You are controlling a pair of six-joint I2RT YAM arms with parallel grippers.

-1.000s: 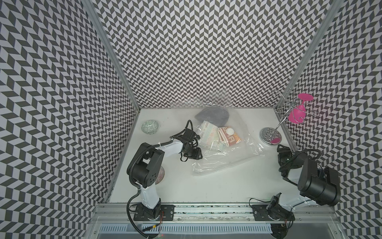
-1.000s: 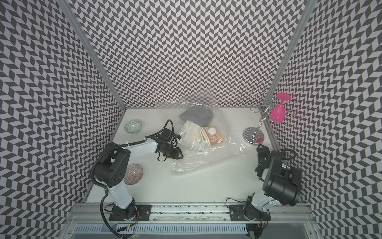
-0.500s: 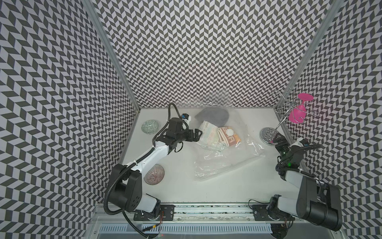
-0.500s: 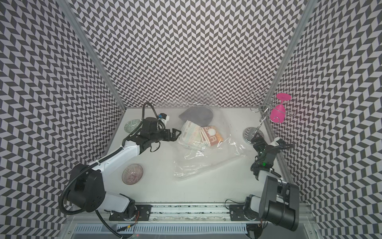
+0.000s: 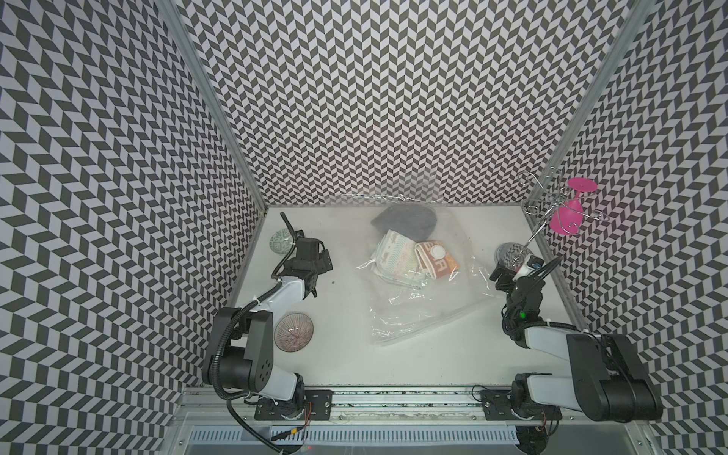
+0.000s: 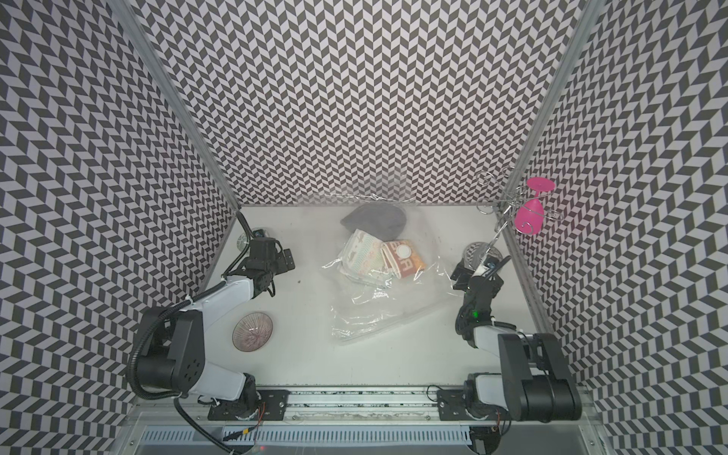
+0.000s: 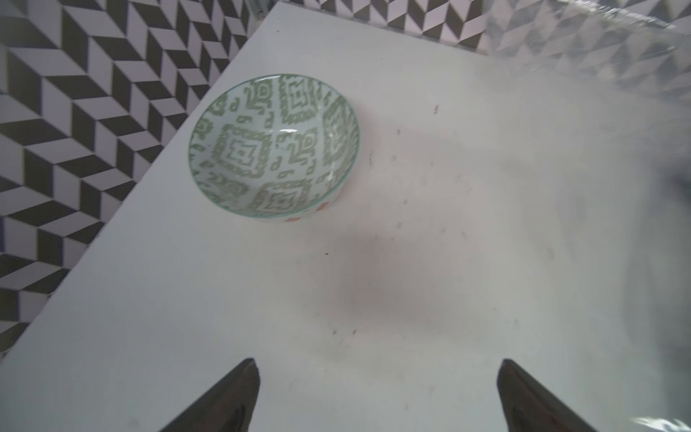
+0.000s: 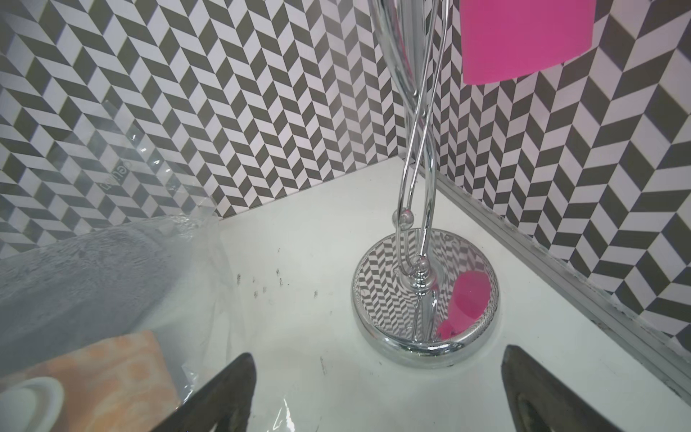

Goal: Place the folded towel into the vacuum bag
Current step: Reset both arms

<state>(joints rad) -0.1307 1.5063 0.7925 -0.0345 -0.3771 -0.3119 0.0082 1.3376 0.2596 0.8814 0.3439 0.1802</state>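
- folded towel (image 5: 396,256), pale and patterned, lies inside the vacuum bag (image 5: 417,315) at the middle of the table (image 5: 346,354)
- same bag: grey towel (image 5: 405,220) behind it, orange towel (image 5: 443,266) touching its right side, white valve cap (image 5: 436,251) over the orange one
- left jaws: wide, empty, above bare table near green-patterned bowl (image 7: 275,146)
- right jaws: wide, empty, beside chrome stand (image 8: 424,295) carrying pink glass (image 5: 567,220)

Bag (image 6: 370,311) lies mid-table; three folded towels (image 6: 364,256) inside. Left gripper (image 6: 289,260) and right gripper (image 6: 478,268) flank it, empty. Bowl (image 6: 252,331) sits well apart.
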